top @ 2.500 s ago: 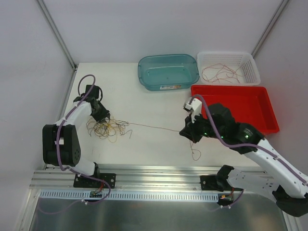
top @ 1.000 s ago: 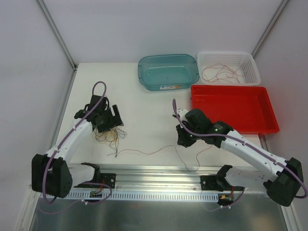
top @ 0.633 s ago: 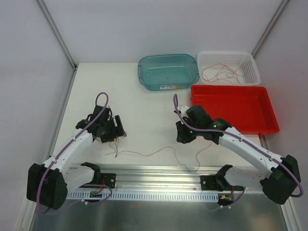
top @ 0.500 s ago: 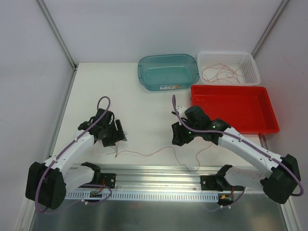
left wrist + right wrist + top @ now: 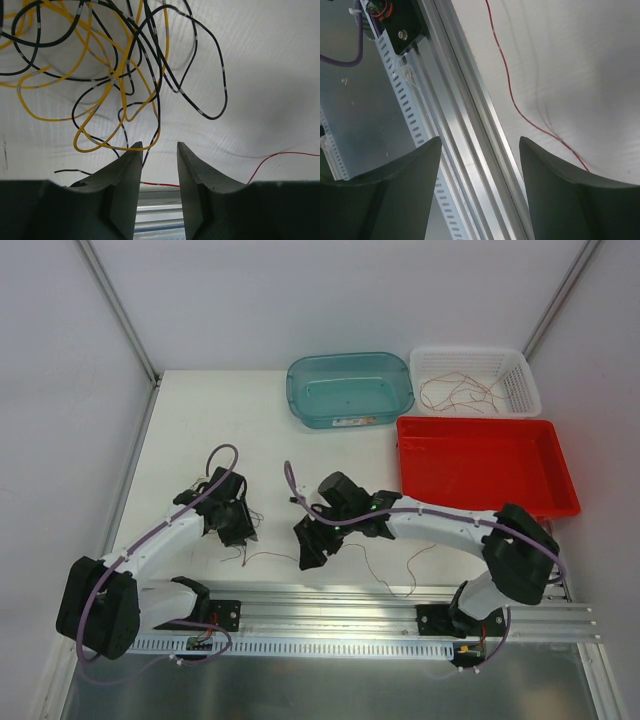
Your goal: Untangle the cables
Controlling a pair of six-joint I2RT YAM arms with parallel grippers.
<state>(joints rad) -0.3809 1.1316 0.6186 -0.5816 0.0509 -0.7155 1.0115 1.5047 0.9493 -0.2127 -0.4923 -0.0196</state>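
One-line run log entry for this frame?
task: untangle cables | left gripper: open, at yellow-black tangle | right gripper: open, over red wire

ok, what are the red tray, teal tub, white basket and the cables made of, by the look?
Red tray: opaque plastic, likely; even, slightly glossy colour.
Teal tub: translucent plastic; table shows through.
White basket: plastic; slotted lattice walls.
Cables: thin plastic-sheathed wire, probably; smooth yellow and black jackets, pale bands on the black.
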